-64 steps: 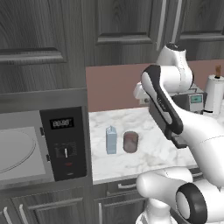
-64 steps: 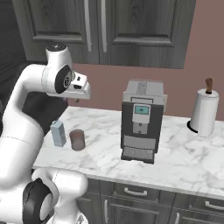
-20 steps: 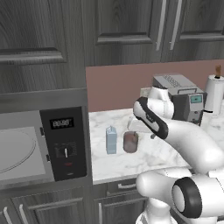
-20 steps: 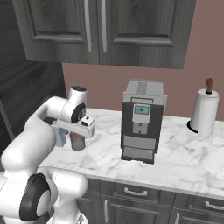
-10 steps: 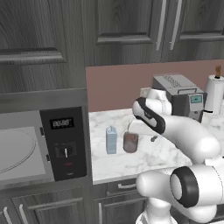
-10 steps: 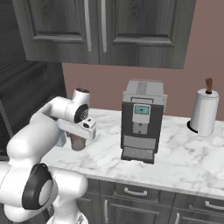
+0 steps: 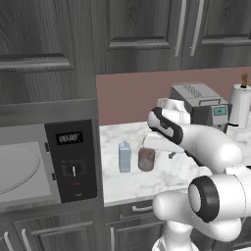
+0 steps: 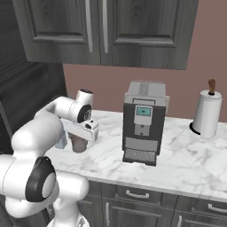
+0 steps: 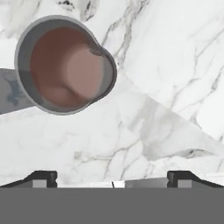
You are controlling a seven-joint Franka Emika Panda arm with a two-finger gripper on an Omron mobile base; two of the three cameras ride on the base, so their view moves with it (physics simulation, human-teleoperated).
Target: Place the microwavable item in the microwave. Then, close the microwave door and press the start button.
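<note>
Hand view shows the cup [image 9: 65, 65] from above, hand [image 9: 111, 177] spread wide; left base view adds the closed microwave [image 7: 46, 157] and blue carton [image 7: 124, 157] on the desk [image 7: 127, 179].

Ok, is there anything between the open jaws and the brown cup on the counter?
Nothing: in the hand view, bare marble counter separates the gripper from the brown cup, which sits off toward its left fingertip.

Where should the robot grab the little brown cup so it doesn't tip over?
Probably around the round side wall of the brown cup, coming straight down from above. It stands upright on the marble counter, and the open tool looks wide enough to straddle it. The blue carton stands close beside it.
</note>
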